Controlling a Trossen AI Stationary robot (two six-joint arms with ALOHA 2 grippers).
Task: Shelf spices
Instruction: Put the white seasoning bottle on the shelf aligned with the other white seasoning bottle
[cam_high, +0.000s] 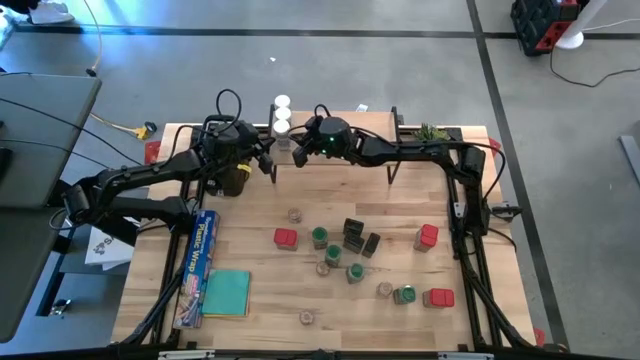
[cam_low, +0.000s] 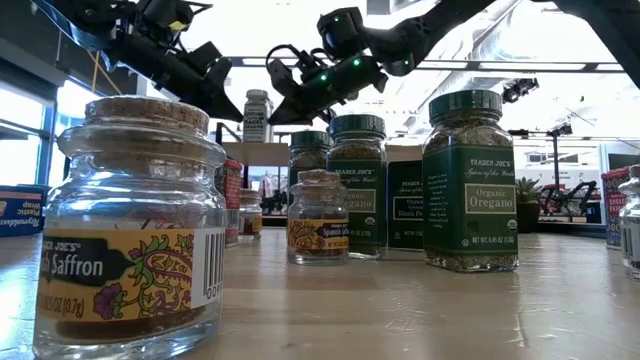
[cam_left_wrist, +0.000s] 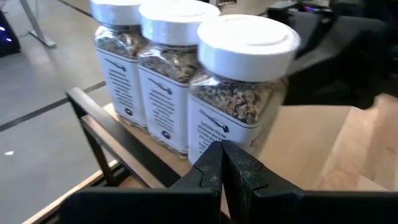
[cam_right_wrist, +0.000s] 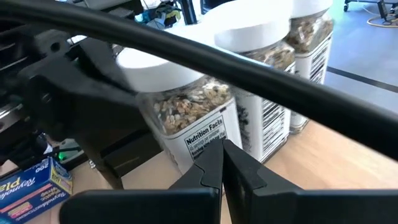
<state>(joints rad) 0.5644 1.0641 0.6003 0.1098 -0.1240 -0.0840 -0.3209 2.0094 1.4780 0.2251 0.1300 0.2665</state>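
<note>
Right off my pinched-shut left fingertips (cam_left_wrist: 222, 163) stands a white-lidded jar (cam_left_wrist: 239, 93) of coarse flakes, two more white-lidded jars (cam_left_wrist: 168, 74) lined up beyond, all on the shelf (cam_left_wrist: 298, 149), my closed right gripper (cam_right_wrist: 222, 163) opposite.

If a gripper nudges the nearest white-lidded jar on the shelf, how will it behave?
The jar looks tall for its footprint, so a high push may tip it rather than slide it. It seems to touch its neighbour, so that one would likely shift too. It stands close to the shelf edge and might fall off.
</note>
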